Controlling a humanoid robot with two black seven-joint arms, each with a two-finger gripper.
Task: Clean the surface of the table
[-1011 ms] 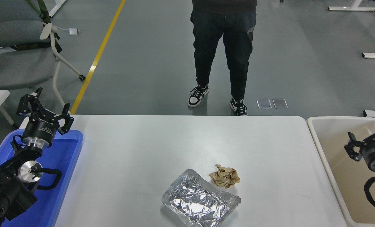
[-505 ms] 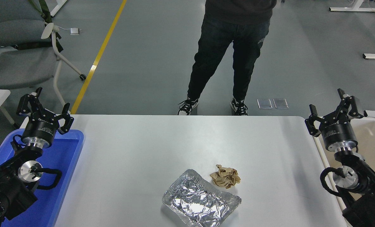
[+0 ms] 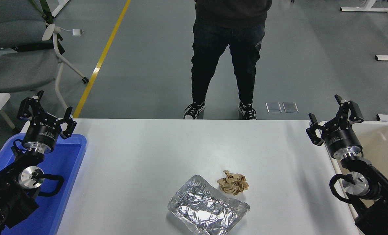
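Left of the open right hand (image 3: 335, 116) spreads the table surface (image 3: 141, 156).

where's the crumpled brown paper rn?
Head view: the crumpled brown paper sits on the table surface, right of centre toward the near edge, at the far right corner of the foil tray. Neither gripper is near it.

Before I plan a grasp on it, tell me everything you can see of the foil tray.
The foil tray is a shallow, roughly rectangular pan of crinkled silver foil with a bent, uneven rim. It looks empty. It lies flat, turned askew, on the table surface near the front edge. The crumpled brown paper sits just beyond its far right corner; contact unclear.
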